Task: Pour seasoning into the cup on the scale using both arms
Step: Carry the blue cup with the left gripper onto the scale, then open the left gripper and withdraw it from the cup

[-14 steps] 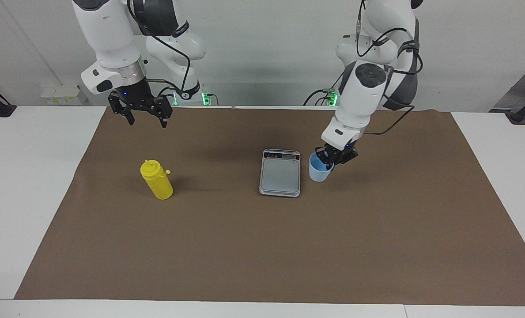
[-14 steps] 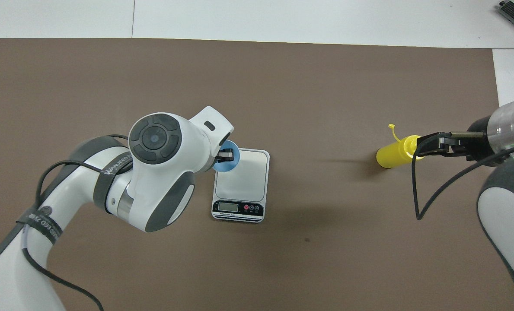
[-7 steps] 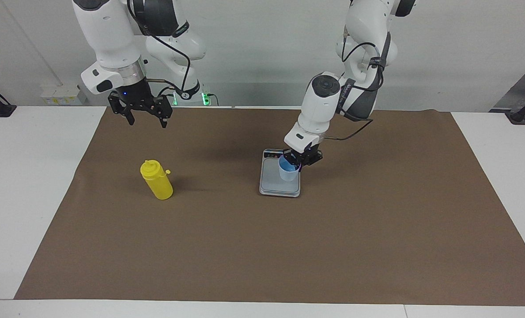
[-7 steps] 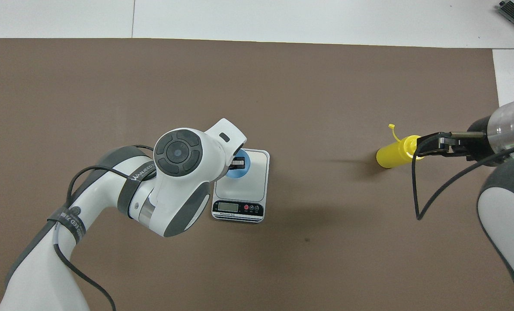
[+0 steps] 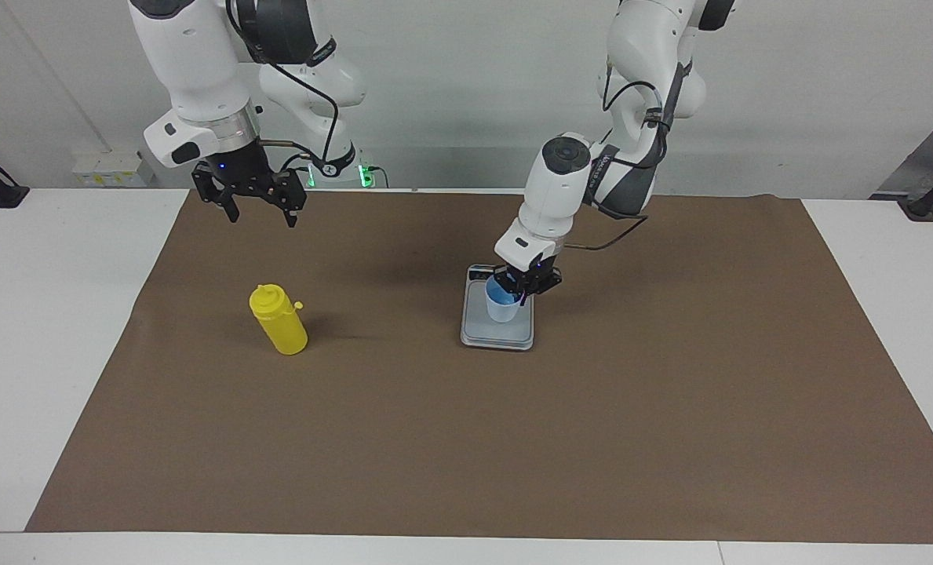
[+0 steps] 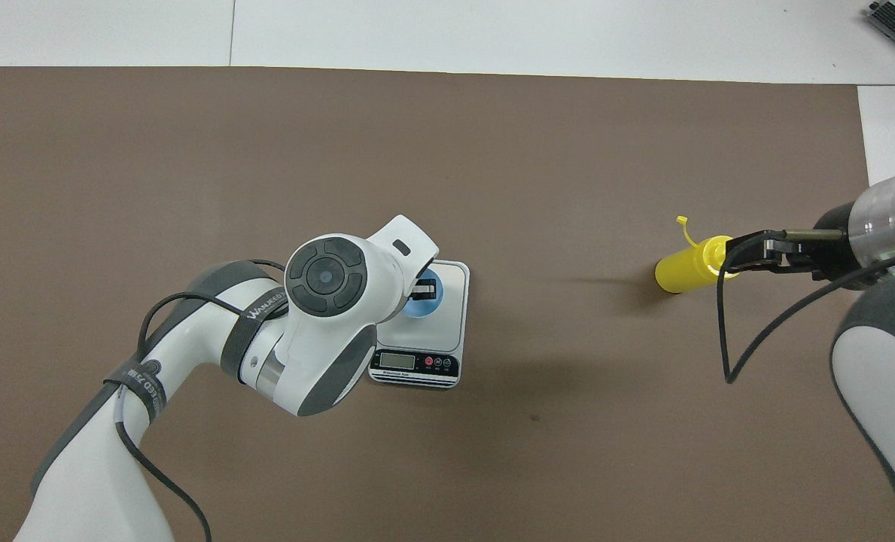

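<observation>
While the cup point(image 5: 502, 307) is standing upright on the pale platform of the scale point(image 5: 478, 333), toward the end away from the display, the left gripper point(image 5: 522, 289) is sitting low at the cup's rim, with one finger showing inside the blue mouth in the overhead view; whether its jaws are clamping the rim or standing slightly apart from it cannot be told. That arm is reaching in from the left arm's end of the worktop point(image 5: 58, 314) and bending steeply down over the scale, its white wrist housing covering part of the platform from above. The scale is resting flat on the brown mat point(image 5: 513, 439) around the middle of the worktop. Well apart from it, toward the right arm's end, the seasoning point(image 5: 278, 319) is standing upright on the mat, capped, its tethered tip cover sticking out to one side, and nothing is touching it. The right gripper point(image 5: 262, 210) is waiting high in the air over the mat, near above the bottle, pointing down, its jaws standing wide apart and holding nothing; from above it seems to overlap the bottle's cap, but the facing view is showing it clear of the bottle
</observation>
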You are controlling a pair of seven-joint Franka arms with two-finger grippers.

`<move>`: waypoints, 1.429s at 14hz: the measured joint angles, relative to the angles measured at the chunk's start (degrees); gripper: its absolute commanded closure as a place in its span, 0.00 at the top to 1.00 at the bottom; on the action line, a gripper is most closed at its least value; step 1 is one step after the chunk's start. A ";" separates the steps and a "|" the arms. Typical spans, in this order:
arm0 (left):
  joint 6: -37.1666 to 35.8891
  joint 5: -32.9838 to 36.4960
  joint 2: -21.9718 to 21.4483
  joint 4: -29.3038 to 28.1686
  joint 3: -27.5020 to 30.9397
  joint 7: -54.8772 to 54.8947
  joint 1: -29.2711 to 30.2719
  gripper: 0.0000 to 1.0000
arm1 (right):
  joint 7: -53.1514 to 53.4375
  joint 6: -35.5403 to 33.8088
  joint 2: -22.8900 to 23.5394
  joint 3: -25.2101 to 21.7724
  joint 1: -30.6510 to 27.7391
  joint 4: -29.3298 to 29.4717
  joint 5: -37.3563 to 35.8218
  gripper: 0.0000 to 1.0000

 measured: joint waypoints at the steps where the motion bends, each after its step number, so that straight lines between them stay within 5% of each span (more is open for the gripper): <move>1: 0.03 0.20 0.01 0.00 0.06 -0.47 0.00 1.00 | 0.00 0.00 0.00 0.00 0.00 0.00 0.00 1.00; 6: -3.86 3.70 -2.37 2.33 1.85 0.22 3.55 1.00 | 0.00 0.00 0.00 0.00 0.00 0.00 0.00 1.00; 16: -19.85 4.13 -10.81 6.68 2.18 24.37 20.13 1.00 | 0.00 0.00 0.00 0.00 0.00 0.00 0.00 1.00; 20: -30.60 3.93 -13.24 12.88 2.41 34.21 25.71 1.00 | 0.00 0.00 0.00 0.00 0.00 0.00 0.00 1.00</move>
